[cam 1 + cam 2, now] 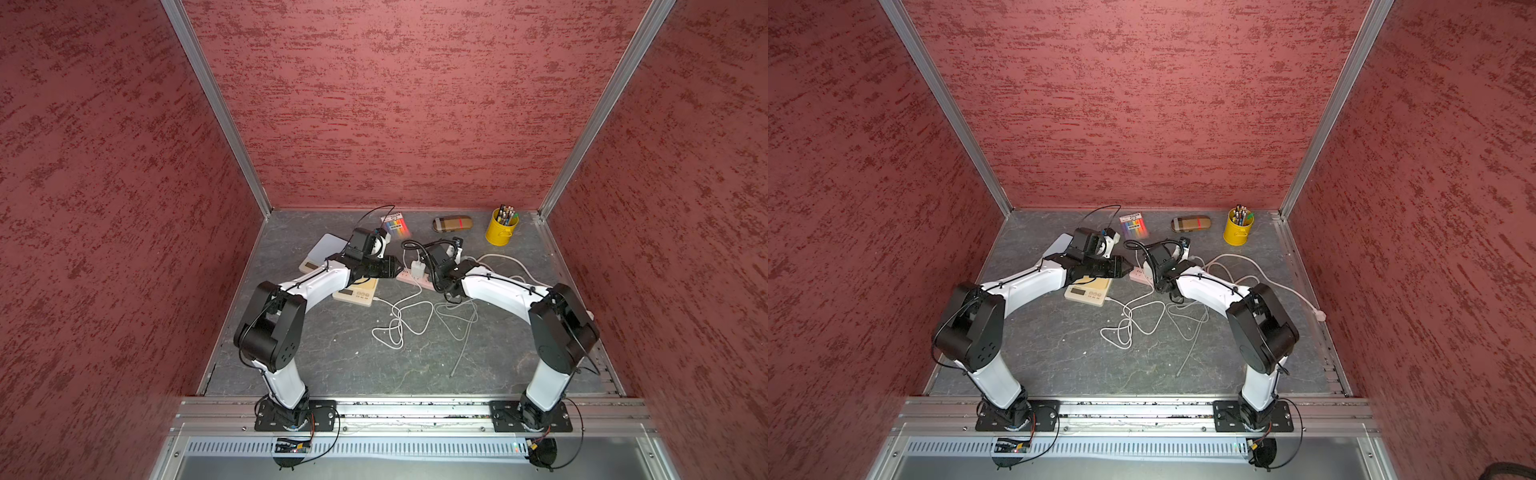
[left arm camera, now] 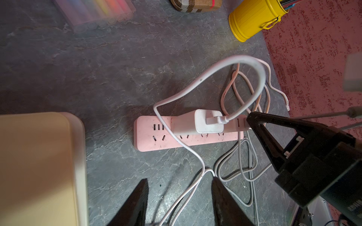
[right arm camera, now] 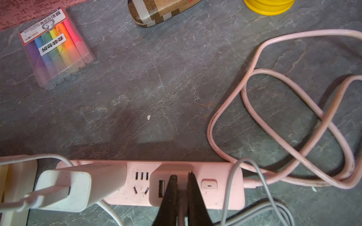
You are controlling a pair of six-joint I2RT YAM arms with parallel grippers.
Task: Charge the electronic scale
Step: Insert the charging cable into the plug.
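Observation:
The cream electronic scale (image 1: 357, 293) (image 2: 35, 166) lies left of the pink power strip (image 1: 409, 279) (image 2: 148, 137). A white cable (image 1: 399, 309) is plugged into the scale's side. A white charger (image 2: 195, 121) (image 3: 78, 187) sits in the strip, and the white cable (image 2: 238, 58) loops out of its top. My left gripper (image 2: 179, 178) is open over the table just short of the strip. The cable runs beyond its fingers, which are not closed on it. My right gripper (image 3: 182, 176) (image 2: 251, 118) is shut, its tips resting on the strip's raised USB block beside the switch (image 3: 209, 185).
A second, white scale (image 1: 328, 245) lies behind my left arm. Along the back wall stand a highlighter pack (image 1: 397, 222), a checked case (image 1: 452, 223) and a yellow pen can (image 1: 501, 228). Loose grey cable (image 1: 461, 345) and the strip's pink cord (image 3: 313, 32) sprawl across the table.

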